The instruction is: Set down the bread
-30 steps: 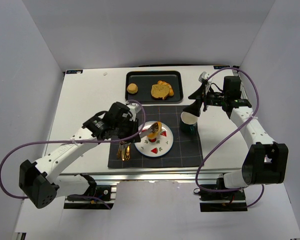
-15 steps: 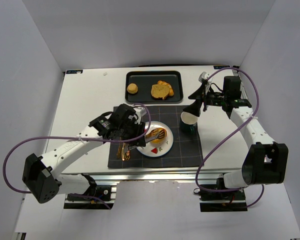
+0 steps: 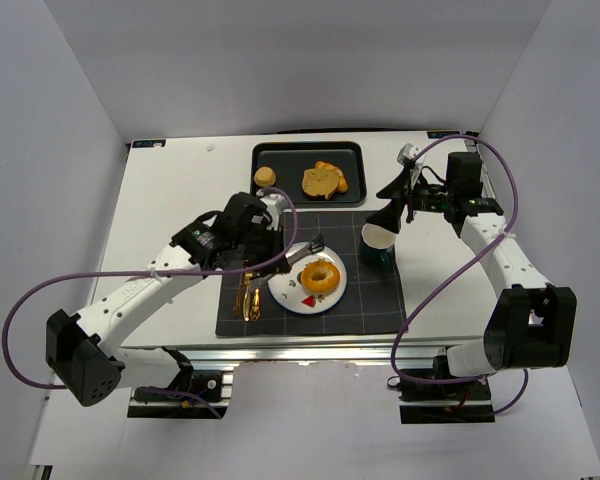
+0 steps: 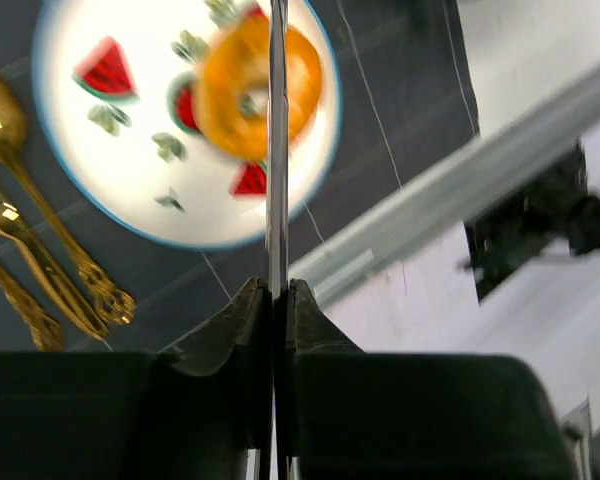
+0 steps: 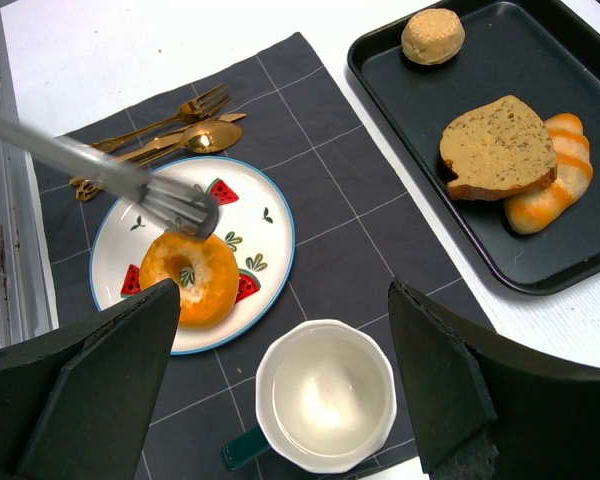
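While the bread (image 3: 321, 276) lies on the plate (image 3: 283, 291), the left end effector (image 4: 277, 296) pinches tongs (image 3: 302, 252) above it — the right end effector (image 3: 399, 201) hangs spread.

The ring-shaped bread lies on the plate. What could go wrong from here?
1. The tips of the tongs are clear above the bread; a careless dip could drag it off the plate.
2. The gold cutlery lies beside the plate, toward the left gripper; pulling the tongs back could knock it.
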Controlling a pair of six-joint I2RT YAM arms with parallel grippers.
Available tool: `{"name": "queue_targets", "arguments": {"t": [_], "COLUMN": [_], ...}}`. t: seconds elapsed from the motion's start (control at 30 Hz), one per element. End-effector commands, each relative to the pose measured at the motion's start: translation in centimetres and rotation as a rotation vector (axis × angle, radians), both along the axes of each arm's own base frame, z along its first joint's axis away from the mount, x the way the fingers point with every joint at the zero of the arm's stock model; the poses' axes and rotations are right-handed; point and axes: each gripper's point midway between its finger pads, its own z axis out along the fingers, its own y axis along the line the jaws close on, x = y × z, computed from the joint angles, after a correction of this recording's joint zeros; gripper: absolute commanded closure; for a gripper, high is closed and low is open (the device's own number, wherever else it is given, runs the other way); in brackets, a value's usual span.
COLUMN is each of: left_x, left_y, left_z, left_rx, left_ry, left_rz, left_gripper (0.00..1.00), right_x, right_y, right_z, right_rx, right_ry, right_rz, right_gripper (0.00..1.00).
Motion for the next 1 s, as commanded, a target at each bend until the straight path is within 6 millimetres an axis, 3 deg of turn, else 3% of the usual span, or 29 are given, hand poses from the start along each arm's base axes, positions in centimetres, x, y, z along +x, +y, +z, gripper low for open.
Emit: {"name": "queue_targets", "arguments": {"t": [0.0,0.1,0.13,0.2,0.23,0.47,0.57,0.6,0.7,0.97], "left_x": [4.5,8.9,11.3,13.4,15.3,22.0,23.8,24.4,25.4,26.0], "left_y": [0.7,1.6,1.8,1.9,1.8,2.0,2.2,2.4,2.4,1.4], "left_z": [1.7,3.1,3.7,3.9,3.5,-0.8,-1.0,-2.2,-2.8,-4.2], "left_rx": [-0.064,-0.151,-0.193,-0.223,-0.232,-0.185,-0.167,-0.145,-0.133,-0.176], "left_ry": [-0.064,-0.121,-0.148,-0.162,-0.162,-0.111,-0.121,-0.102,-0.1,-0.062], "left_rz": [0.145,0.261,0.313,0.344,0.369,0.406,0.406,0.407,0.405,0.369], "left_gripper": [0.85,0.8,0.78,0.74,0.71,0.59,0.54,0.53,0.51,0.5], "right_x": [-0.2,-0.3,-0.3,-0.3,-0.3,-0.1,-0.2,-0.2,-0.3,-0.1], "right_y": [0.1,0.1,0.2,0.2,0.3,0.3,0.3,0.2,0.2,0.2], "right_z": [0.9,0.9,0.8,1.0,0.9,1.4,1.4,1.4,1.2,0.9], "right_rx": [0.017,0.022,0.023,0.028,0.029,0.036,0.036,0.035,0.033,0.031], "right_ry": [-0.033,-0.03,-0.027,-0.029,-0.027,-0.045,-0.05,-0.051,-0.051,-0.045], "right_rz": [0.018,0.023,0.025,0.026,0.029,0.029,0.028,0.025,0.024,0.02], "right_gripper": [0.12,0.12,0.12,0.11,0.12,0.12,0.12,0.12,0.12,0.12]}}
